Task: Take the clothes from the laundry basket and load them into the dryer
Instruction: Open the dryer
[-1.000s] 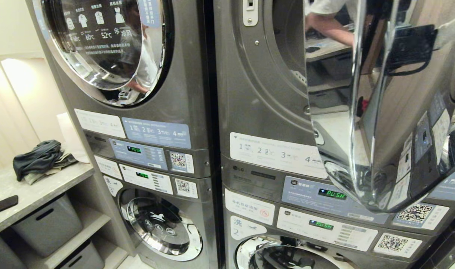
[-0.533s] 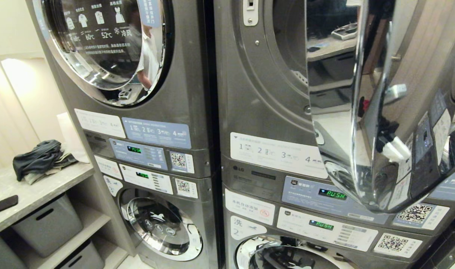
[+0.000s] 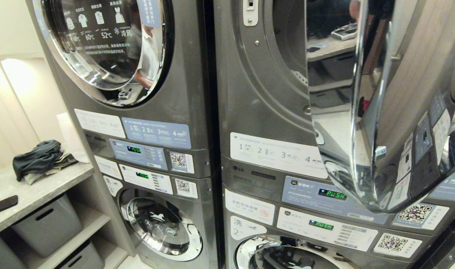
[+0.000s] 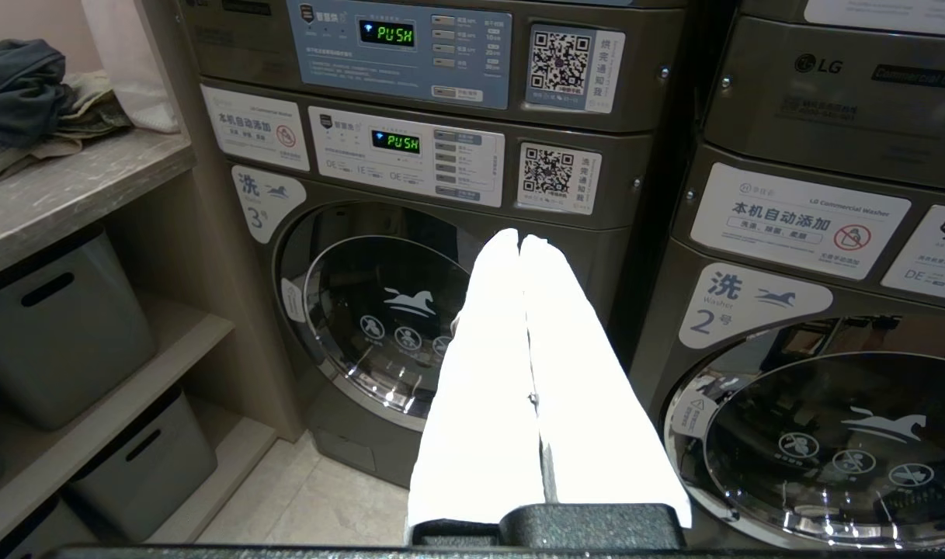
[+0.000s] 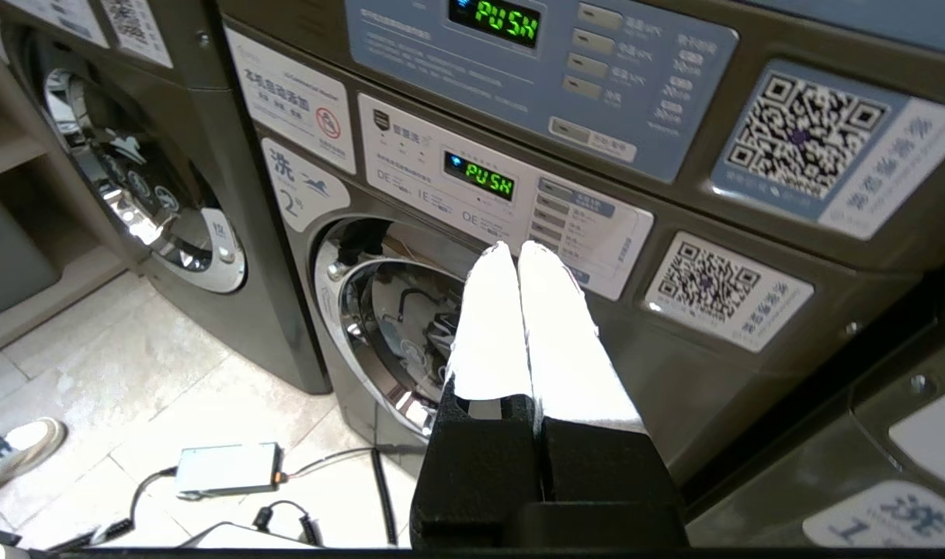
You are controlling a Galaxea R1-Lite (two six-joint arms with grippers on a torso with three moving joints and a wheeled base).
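Observation:
The laundry basket is out of view. The upper right dryer [image 3: 264, 93] stands with its chrome door [image 3: 362, 112] swung open toward me; what shows of its drum mouth is dark. A pile of dark clothes [image 3: 38, 158] lies on the grey counter [image 3: 33, 190] at the left. Neither arm shows in the head view. My left gripper [image 4: 520, 239] is shut and empty, hanging low in front of washer 3 [image 4: 379, 310]. My right gripper [image 5: 512, 247] is shut with nothing in it, low in front of washer 2 [image 5: 387, 318].
Grey storage bins [image 3: 48, 224] sit on shelves under the counter, and a flat black object [image 3: 1, 204] lies on it. On the tiled floor are a power adaptor [image 5: 227, 468] with cables and a person's shoe [image 5: 18, 450]. The open door juts out at head height.
The head view has not shifted. In the open door's mirror a person's arm has left, and a white-tipped gripper seen half a second ago has dropped out of sight.

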